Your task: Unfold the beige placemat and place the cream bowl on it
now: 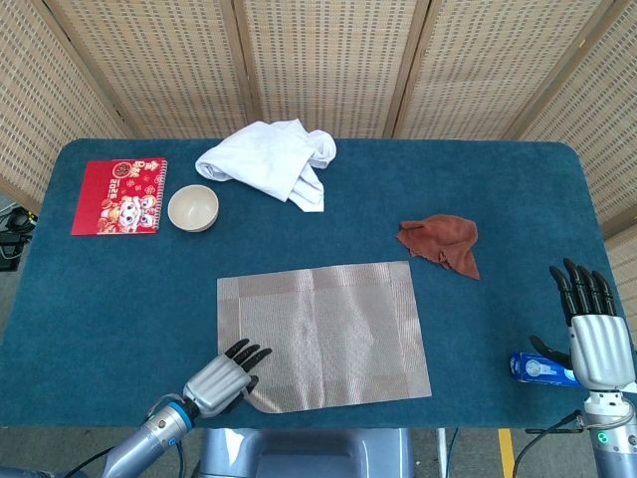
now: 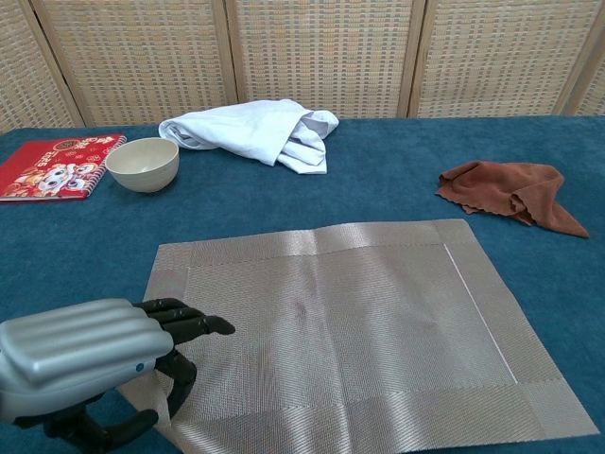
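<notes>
- Pinching the near-left corner of the beige placemat (image 1: 323, 336), the left hand (image 1: 224, 376) sits at the bottom left of the frame, its dark fingers (image 2: 184, 324) curled over the mat's edge.
- The placemat lies spread open and flat in the lower centre of the blue table (image 1: 90, 309).
- The right hand (image 1: 593, 337) stands upright at the lower right with straight, slightly parted fingers, holding nothing, just beside a blue packet (image 1: 538, 368).
- A rust-brown cloth (image 1: 442, 241) lies right of centre.
- The cream bowl (image 1: 193, 208) stands upright at upper left, well apart from the mat, between a red notebook (image 1: 120, 195) and a crumpled white cloth (image 1: 271, 160).
</notes>
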`<act>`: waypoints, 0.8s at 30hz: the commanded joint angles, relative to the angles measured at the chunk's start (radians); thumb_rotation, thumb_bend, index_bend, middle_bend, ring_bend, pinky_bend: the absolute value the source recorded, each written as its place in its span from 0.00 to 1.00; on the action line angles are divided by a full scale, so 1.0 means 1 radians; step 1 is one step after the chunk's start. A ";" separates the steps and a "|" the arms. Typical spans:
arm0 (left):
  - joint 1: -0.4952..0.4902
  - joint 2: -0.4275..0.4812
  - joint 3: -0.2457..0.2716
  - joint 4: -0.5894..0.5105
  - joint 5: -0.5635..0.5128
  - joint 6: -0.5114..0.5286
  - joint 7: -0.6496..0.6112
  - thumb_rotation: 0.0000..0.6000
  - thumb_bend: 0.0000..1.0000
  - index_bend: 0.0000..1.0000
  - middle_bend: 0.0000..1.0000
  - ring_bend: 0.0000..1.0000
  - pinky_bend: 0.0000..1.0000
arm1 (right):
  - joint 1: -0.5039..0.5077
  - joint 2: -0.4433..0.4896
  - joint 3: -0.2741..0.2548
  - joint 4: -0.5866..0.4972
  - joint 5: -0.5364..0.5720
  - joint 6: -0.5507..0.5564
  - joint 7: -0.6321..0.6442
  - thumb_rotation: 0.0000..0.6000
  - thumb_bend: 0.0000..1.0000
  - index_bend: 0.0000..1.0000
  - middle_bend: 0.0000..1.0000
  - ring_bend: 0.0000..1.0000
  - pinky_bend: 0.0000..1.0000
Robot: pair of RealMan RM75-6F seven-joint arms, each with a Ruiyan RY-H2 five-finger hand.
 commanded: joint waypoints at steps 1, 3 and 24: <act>-0.001 0.007 0.001 0.000 -0.006 0.003 0.007 1.00 0.53 0.65 0.00 0.00 0.00 | 0.000 0.000 0.000 0.000 -0.001 0.000 -0.001 1.00 0.00 0.00 0.00 0.00 0.00; -0.001 0.011 0.002 -0.002 -0.007 0.003 0.008 1.00 0.53 0.65 0.00 0.00 0.00 | 0.000 -0.001 0.000 0.000 0.000 -0.001 -0.003 1.00 0.00 0.00 0.00 0.00 0.00; -0.002 0.114 0.001 -0.021 0.050 0.009 -0.126 0.86 0.20 0.00 0.00 0.00 0.00 | 0.000 -0.005 0.000 0.002 -0.005 -0.002 -0.010 1.00 0.00 0.00 0.00 0.00 0.00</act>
